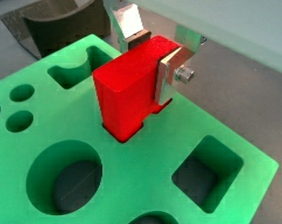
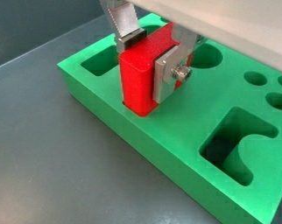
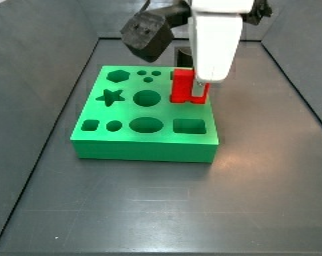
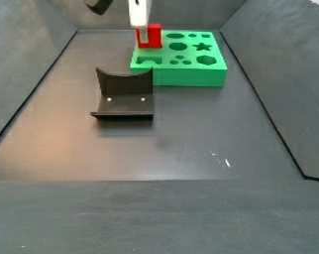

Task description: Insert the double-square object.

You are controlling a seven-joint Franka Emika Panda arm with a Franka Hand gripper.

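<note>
Gripper (image 1: 153, 63) poised above green plastic block with shaped holes (image 1: 243, 140), silver plate fingers (image 2: 169, 73) clamped on bright red double-bar plastic piece (image 1: 130, 92). Red piece upright, lower end sunk in a hole near the block's edge (image 2: 140, 109). Dark grey curved block (image 4: 123, 94) near green block (image 4: 186, 58), on grey floor.

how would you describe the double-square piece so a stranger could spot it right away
Find the green block with shaped holes on the dark floor. At one of its edges the claw grips a tall bright red double-square object, upright with its lower end in the block. It is the only red thing; the dark grey curved block lies nearby.
</note>
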